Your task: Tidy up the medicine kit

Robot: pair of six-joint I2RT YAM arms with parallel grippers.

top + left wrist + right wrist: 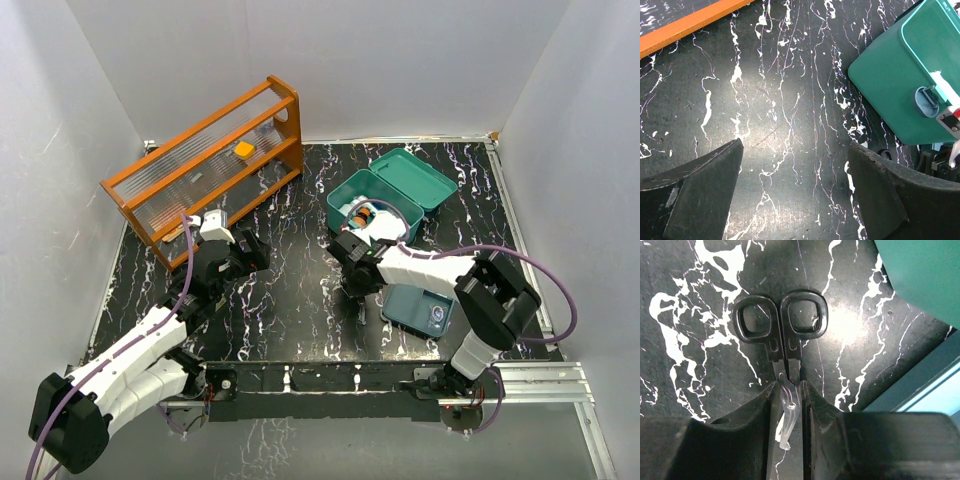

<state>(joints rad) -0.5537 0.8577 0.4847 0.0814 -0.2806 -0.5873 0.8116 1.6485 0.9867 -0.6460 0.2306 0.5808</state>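
Teal medicine kit (420, 178), lid open, items inside. Right jaws slightly open around black scissors (781, 342); left jaws wide, empty.

No legible text, brand, number or sign in any view; medicine kit (890, 90) teal with tiny unreadable white lettering on the rim, scissors (785, 347) unmarked, orange rack (190, 131) unlettered

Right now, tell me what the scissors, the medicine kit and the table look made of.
The scissors: glossy black plastic handles; blades look metal, mostly visible. The medicine kit: smooth teal moulded plastic, rounded corners. The table: black, white-veined, marble-look, probably printed.
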